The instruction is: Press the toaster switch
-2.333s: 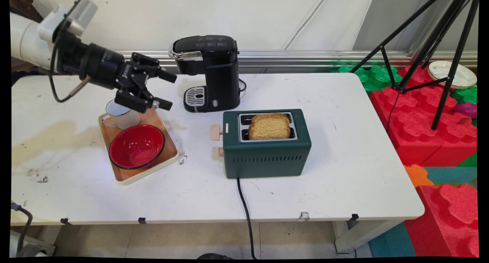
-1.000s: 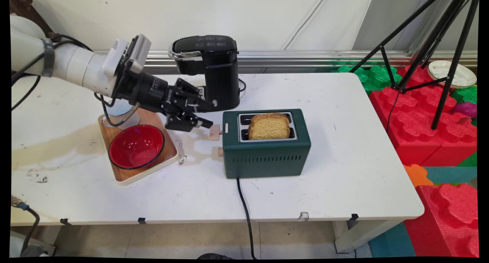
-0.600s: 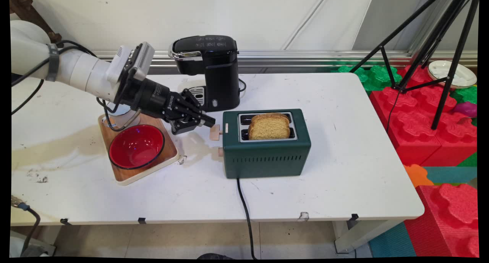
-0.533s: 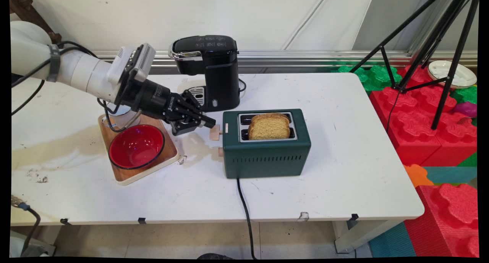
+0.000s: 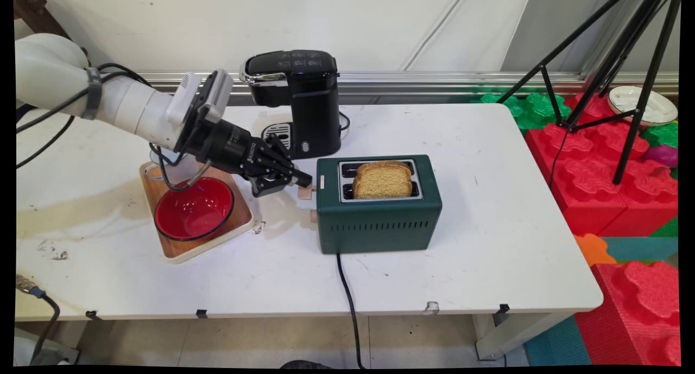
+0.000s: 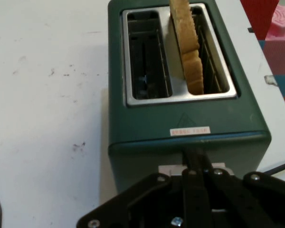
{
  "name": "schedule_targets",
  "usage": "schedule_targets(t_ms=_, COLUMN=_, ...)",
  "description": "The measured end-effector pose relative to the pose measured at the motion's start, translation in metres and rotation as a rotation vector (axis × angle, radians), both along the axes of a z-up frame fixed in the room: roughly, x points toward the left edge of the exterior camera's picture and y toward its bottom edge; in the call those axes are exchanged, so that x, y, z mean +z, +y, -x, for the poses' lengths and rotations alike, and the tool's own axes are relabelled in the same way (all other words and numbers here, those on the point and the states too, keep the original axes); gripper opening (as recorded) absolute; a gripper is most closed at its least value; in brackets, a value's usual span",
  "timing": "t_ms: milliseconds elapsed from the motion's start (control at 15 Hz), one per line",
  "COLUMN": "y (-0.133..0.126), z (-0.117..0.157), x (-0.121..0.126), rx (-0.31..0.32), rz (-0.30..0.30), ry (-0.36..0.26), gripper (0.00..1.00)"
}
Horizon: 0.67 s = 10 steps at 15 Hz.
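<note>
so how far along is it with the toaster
Done: the bread already sits in a slot of the green toaster. In hand: the gripper, fingers shut, is right at the upper lever on the toaster's end. Left, judging by this: the lever is at the top of its travel and the bread stands well above the slot, so nothing looks pushed down yet.

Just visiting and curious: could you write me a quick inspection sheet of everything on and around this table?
Surface: white table, stained at its left.
Things: green toaster with bread standing up out of one slot; pale lever on its end.
Clutter: black coffee machine; red bowl and mug on a wooden tray.
Gripper: black gripper, fingers together, tips at the lever.
Cables: toaster cord hangs over the near edge.
Surroundings: tripod, red foam blocks.
</note>
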<state>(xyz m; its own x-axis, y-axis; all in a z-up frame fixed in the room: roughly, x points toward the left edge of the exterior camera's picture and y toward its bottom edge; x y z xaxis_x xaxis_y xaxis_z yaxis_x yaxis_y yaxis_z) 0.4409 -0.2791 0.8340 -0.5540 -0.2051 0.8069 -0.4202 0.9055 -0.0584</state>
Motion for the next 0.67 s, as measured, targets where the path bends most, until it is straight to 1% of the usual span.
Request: schedule_targets(t_ms=667, y=-0.01, z=0.007, x=-0.025, rx=-0.001, rz=-0.033, ry=-0.042, gripper=0.0)
